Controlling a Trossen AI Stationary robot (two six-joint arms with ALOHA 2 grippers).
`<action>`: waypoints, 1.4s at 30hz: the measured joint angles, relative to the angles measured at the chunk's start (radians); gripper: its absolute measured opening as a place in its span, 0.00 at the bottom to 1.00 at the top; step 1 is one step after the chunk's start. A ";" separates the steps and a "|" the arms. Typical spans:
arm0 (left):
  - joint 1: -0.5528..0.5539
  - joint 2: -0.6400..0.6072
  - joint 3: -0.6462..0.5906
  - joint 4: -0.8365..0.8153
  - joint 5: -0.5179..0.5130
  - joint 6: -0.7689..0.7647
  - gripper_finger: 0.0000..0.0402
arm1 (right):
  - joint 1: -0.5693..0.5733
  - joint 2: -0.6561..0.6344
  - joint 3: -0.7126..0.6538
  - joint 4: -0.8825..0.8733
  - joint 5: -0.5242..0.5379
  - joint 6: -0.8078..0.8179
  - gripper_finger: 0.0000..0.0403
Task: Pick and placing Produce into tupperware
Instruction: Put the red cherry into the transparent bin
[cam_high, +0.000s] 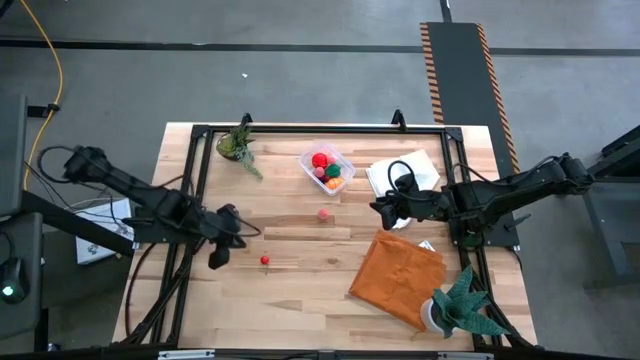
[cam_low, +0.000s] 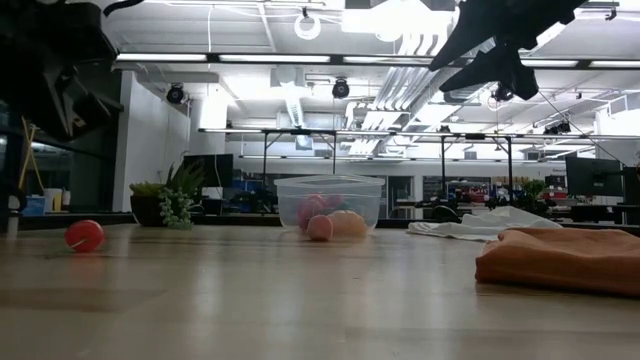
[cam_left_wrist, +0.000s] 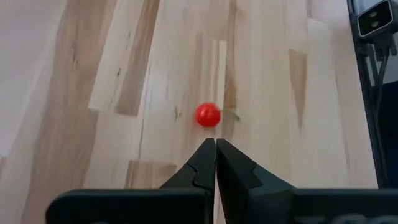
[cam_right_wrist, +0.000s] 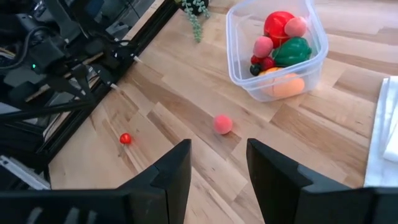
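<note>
- Wooden plank table (cam_high: 300, 290) is sitting on a grey floor; past it, in the low view, an open workshop with ceiling lights is showing.
- You are looking at the tupperware (cam_high: 326, 168), clear and rectangular, standing at the far middle of the table.
- Inside it you are seeing several pieces of produce (cam_right_wrist: 281, 38): a red one, pink ones, a green one, an orange one and small dark ones.
- One pink piece (cam_high: 324, 214) is lying loose on the wood just near of the container, apart from it.
- One small red piece (cam_high: 264, 260) is lying further toward you and to the left, well apart from the container.
- Your left gripper (cam_high: 217, 256) is hovering just left of that red piece with its fingers pressed together, holding nothing; in the left wrist view the red piece (cam_left_wrist: 208, 115) is sitting just ahead of the tips.
- Your right gripper (cam_high: 381, 207) is hanging above the table to the right of the pink piece, its fingers standing partly apart with nothing between them.
- White cloth (cam_high: 403, 172) is lying right of the container; orange cloth (cam_high: 396, 275) is lying nearer, on the right.
- Two potted plants are standing on the table: one (cam_high: 236, 145) far left, one (cam_high: 458, 308) near right.
</note>
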 joint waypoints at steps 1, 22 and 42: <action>-0.005 0.021 0.000 0.024 -0.007 0.000 0.01 | 0.000 0.000 0.000 0.000 -0.005 -0.001 0.36; -0.006 0.283 0.000 0.217 -0.009 0.307 0.25 | 0.001 -0.001 0.000 0.001 -0.041 -0.027 0.36; -0.006 0.414 0.000 0.230 0.022 0.603 0.47 | 0.001 -0.001 0.000 0.006 -0.040 -0.026 0.36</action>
